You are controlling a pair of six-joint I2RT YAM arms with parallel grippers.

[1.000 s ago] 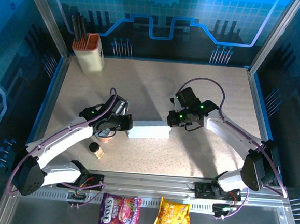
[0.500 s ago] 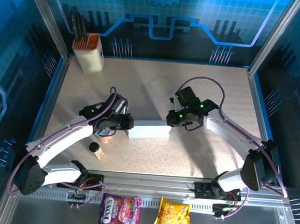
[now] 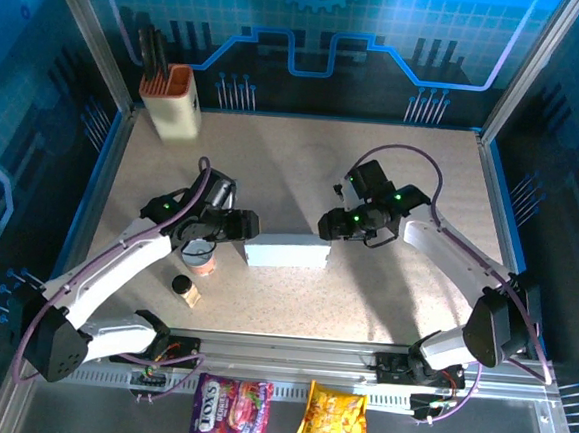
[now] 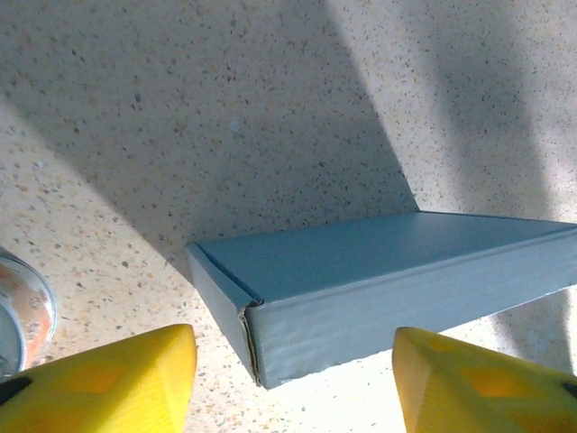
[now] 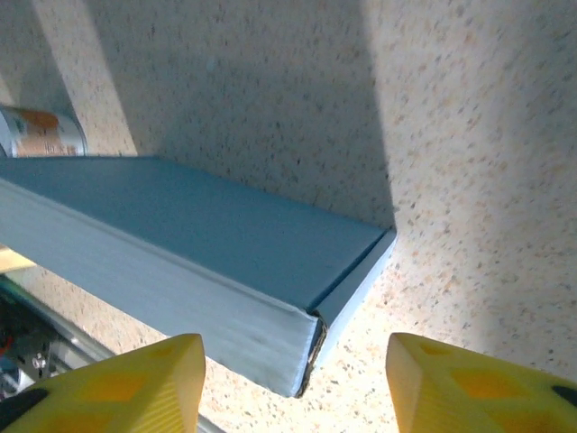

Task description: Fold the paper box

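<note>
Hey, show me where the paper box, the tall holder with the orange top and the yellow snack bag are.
paper box (image 3: 287, 248), top external view, centre of the box.
tall holder (image 3: 177, 115), top external view, its cream side wall.
yellow snack bag (image 3: 333, 419), top external view, centre of the pack.

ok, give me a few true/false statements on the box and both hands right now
The paper box lies closed and flat on the table. True.
The left hand is clamped on the box. False: its jaws stand open, not gripping it.
The right hand is open. True.
The cream holder stands against the box. False: it stands at the far left corner, well apart.
</note>
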